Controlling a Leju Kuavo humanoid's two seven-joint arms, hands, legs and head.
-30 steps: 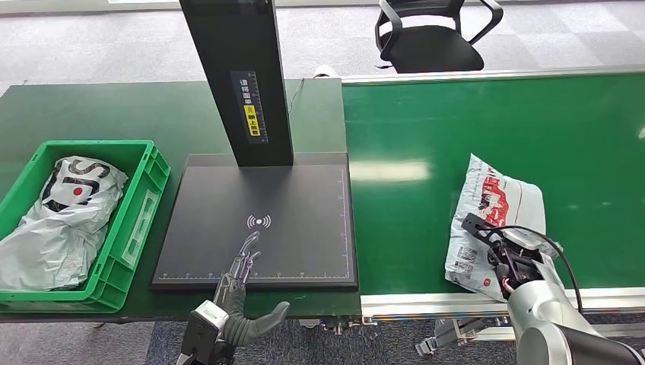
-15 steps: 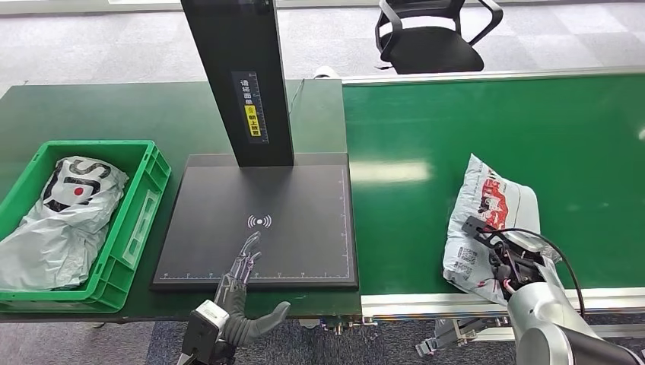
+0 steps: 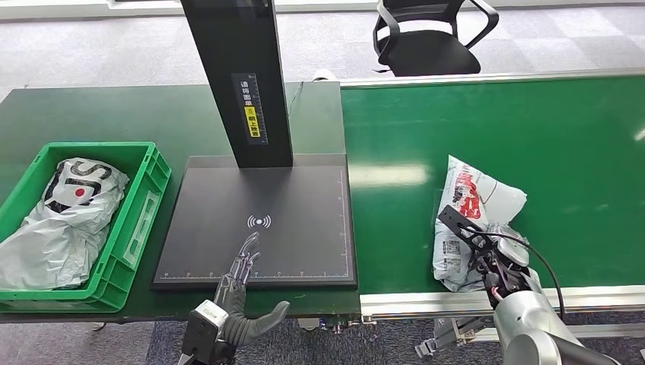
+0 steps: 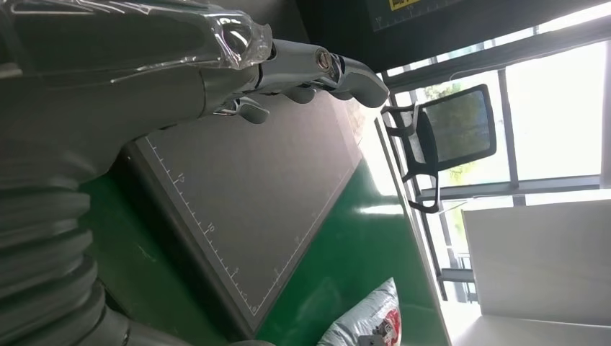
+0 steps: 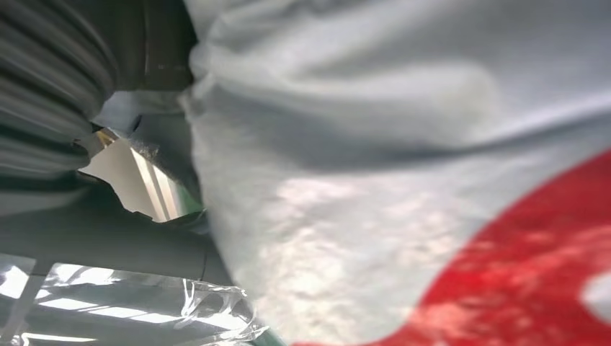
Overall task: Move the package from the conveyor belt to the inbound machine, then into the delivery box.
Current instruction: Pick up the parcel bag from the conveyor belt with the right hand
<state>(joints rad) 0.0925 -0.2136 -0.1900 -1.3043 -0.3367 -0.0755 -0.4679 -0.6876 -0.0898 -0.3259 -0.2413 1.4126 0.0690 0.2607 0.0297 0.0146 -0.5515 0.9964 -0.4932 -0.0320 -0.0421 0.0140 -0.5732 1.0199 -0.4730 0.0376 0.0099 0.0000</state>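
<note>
Package: the white bag with red print lay bunched on the green belt, right of the scanner, near the belt's front edge; it also showed close up in the right wrist view.
Right hand: the right hand was on the package's near end and clamped on it, the plastic pressed up against its wrist camera.
Left hand: the left hand hovered over the scanner's front edge with fingers apart and stretched out, holding nothing.
Scanner: the black pad with its upright column stood on the table between crate and belt.
Crate: the green crate, left of the scanner, held another white bag.
Chair: a black chair stood on the floor behind the scanner and belt.
</note>
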